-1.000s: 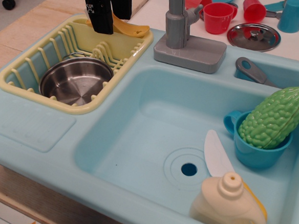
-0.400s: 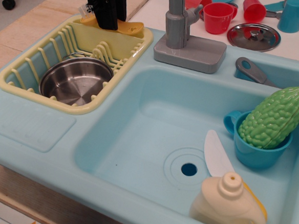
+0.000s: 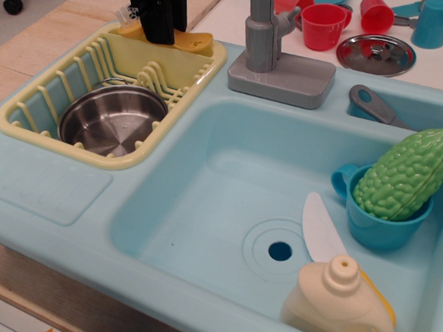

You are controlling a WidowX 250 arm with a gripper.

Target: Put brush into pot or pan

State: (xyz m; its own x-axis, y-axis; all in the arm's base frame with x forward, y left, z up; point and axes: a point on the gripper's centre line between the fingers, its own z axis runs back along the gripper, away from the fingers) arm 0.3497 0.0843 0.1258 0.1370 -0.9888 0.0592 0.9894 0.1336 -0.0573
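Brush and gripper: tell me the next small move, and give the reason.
Probably close on the brush and lift it slightly. The gripper is down over it at the back rim of the yellow dish rack, hiding its middle, so I cannot tell if the grasp is made. The pot sits empty in the rack, nearer the camera, so the brush must clear the rack's ribs first.

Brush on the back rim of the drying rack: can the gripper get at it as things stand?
Probably yes. The gripper is already down over the brush on the rack, nothing lying between them. Whether the jaws have shut on it cannot be told.
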